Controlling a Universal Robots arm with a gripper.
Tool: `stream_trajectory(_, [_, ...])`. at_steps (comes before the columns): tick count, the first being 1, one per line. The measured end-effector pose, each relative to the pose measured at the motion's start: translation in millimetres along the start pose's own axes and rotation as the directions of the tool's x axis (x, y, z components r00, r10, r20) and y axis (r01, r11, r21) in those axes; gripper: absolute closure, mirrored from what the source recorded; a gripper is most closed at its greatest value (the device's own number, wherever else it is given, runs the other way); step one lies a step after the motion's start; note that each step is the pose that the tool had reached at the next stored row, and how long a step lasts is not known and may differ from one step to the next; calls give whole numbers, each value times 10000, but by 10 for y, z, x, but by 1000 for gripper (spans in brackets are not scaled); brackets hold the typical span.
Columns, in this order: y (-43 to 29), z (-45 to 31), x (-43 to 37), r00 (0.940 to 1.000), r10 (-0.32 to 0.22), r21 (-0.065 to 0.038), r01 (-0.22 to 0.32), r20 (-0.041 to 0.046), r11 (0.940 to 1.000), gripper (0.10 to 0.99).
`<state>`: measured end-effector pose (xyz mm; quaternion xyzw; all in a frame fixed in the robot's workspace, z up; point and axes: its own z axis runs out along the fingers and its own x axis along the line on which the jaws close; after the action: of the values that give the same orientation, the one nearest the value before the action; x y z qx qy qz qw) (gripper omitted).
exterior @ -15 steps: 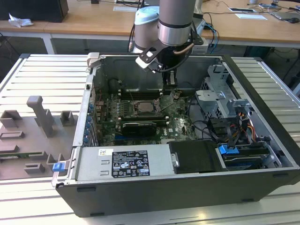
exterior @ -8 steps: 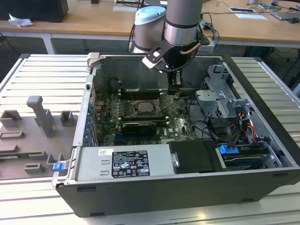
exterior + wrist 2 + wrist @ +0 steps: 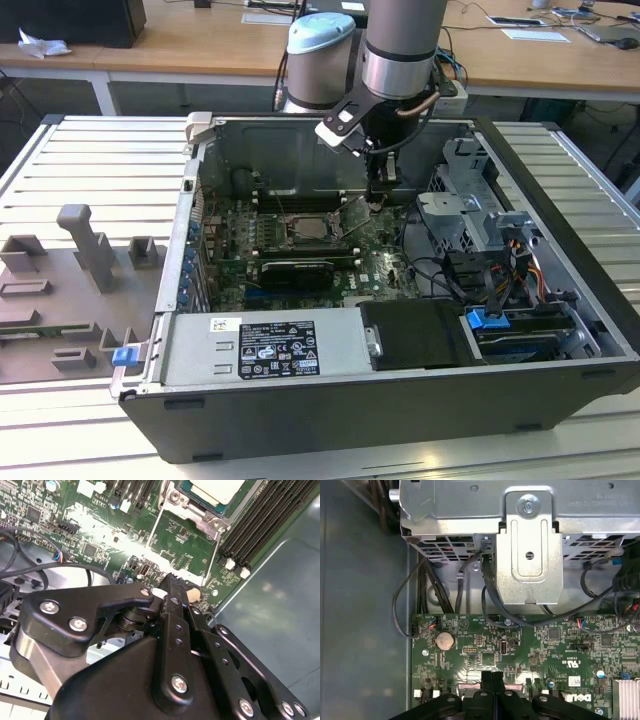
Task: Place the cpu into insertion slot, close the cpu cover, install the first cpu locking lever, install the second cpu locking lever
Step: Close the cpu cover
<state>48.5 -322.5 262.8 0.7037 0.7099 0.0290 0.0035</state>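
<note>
Right up close in the first wrist view, the gripper [image 3: 492, 676]: its two black fingers [image 3: 486, 686] are pressed flat together with only a hairline seam between them, and nothing is pinched there. The tips hang low over the green motherboard [image 3: 555, 645]; whether they touch it, I cannot tell.

Over to the second wrist view. Just beside the tips lies the free end of a thin wire locking lever [image 3: 210, 560], and contact or a sliver of gap is too tight to call. That rod runs off along the board to a corner of the cpu cover [image 3: 192, 511], and a second lever [image 3: 154, 526] leaves the other corner.

Farther on, the cover's silvery frame lies down around the cpu [image 3: 217, 487], whose pale face shows through the window. The chip is seated in the insertion slot [image 3: 292, 228], with the long black memory slots [image 3: 265, 520] alongside.

In the exterior view the gripper stands inside the open computer case [image 3: 350, 420], just to the exterior view's right of the socket and well apart from the labelled power supply [image 3: 330, 345] at the front.

Beyond the fingers in the first wrist view there's a coin cell [image 3: 444, 640], then black cables [image 3: 400, 605] and the metal drive cage [image 3: 530, 555].
</note>
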Motion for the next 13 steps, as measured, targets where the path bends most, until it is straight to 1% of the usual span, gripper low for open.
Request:
stream_trajectory(6, [9,11,2,10000,-83,9,83,4,10000,980])
stream_trajectory(13, [61,29,7,10000,-83,22,83,10,10000,980])
